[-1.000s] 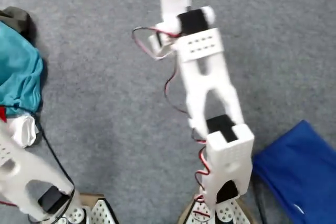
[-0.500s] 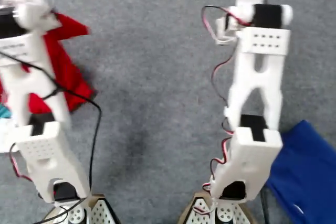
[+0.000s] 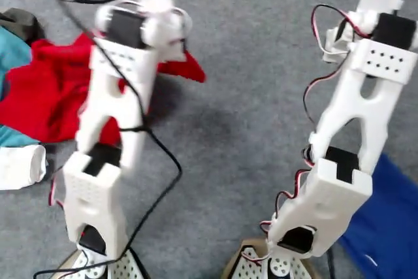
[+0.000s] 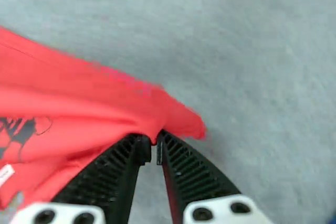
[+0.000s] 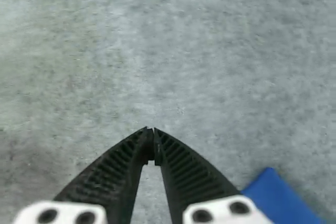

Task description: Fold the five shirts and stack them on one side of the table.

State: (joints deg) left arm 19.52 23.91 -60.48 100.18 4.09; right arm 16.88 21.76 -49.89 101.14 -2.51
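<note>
The left end effector (image 4: 155,141) is clamped on the red shirt (image 4: 79,108); the right end effector (image 5: 153,132), closed on nothing, hangs over the counter (image 5: 210,51) near a blue shirt (image 5: 275,198).

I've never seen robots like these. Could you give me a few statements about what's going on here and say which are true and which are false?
1. The left gripper is shut on the red shirt. True.
2. The right gripper holds the blue shirt. False: it is shut on nothing, above the bare table.
3. The blue shirt lies on the red shirt. False: they lie apart, at opposite sides.
4. A teal shirt lies beside the red shirt. True.
</note>
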